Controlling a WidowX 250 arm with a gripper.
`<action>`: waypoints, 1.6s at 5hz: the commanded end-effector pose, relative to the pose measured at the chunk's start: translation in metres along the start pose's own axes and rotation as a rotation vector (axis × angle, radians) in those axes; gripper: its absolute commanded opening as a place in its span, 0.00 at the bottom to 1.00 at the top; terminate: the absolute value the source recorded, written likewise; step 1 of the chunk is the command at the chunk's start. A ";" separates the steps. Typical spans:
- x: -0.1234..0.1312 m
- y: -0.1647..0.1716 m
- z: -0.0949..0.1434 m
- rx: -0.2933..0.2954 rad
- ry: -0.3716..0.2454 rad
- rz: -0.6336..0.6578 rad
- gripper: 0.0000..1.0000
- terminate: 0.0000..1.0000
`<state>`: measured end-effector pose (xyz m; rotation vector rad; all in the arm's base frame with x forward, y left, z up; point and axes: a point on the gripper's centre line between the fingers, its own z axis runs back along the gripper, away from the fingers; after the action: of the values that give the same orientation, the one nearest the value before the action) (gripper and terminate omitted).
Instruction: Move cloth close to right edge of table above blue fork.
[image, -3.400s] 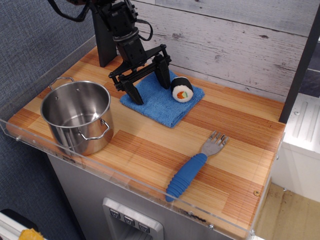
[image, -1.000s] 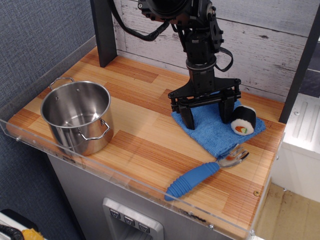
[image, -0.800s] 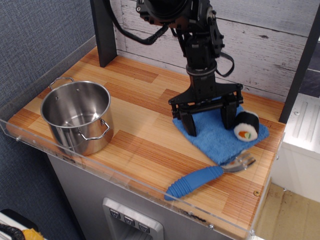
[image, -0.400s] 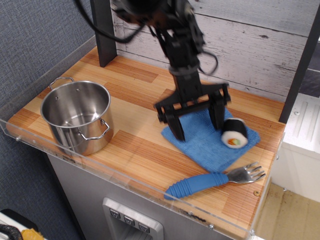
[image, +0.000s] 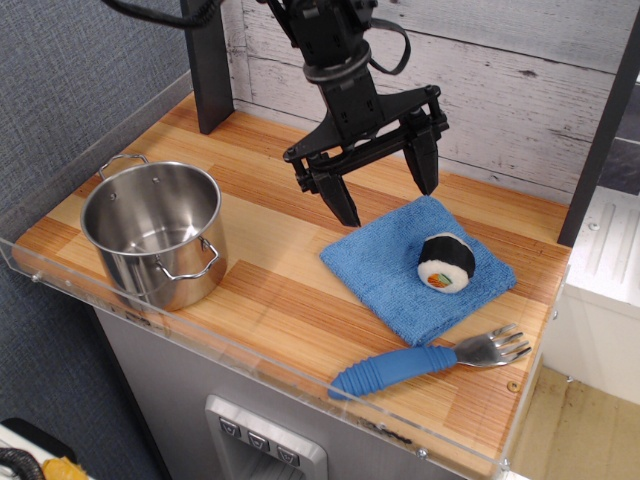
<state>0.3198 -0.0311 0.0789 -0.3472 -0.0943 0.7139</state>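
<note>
The blue cloth (image: 395, 273) lies flat on the wooden table (image: 270, 290) near its right edge, just behind the blue fork (image: 420, 361). A sushi roll (image: 445, 262) sits on the cloth's right half. My gripper (image: 385, 186) hangs open and empty above the cloth's back left corner, clear of it, with one dark finger (image: 342, 205) on the left and the other on the right. The fork lies near the front rim, tines pointing right.
A steel pot (image: 155, 232) stands at the front left. A dark post (image: 205, 62) rises at the back left. A clear acrylic rim (image: 250, 375) runs along the front edge. A plank wall closes the back.
The gripper dragged the cloth with the sushi roll from the back middle to the right, let go and rose up and left. The fork was nudged and now lies more level.
</note>
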 end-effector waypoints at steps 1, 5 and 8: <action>-0.006 -0.004 0.037 -0.104 -0.103 -0.011 1.00 0.00; -0.007 -0.003 0.051 -0.154 -0.121 -0.047 1.00 0.00; -0.007 -0.003 0.051 -0.154 -0.121 -0.047 1.00 0.00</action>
<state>0.3125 -0.0248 0.1208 -0.4353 -0.2372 0.6880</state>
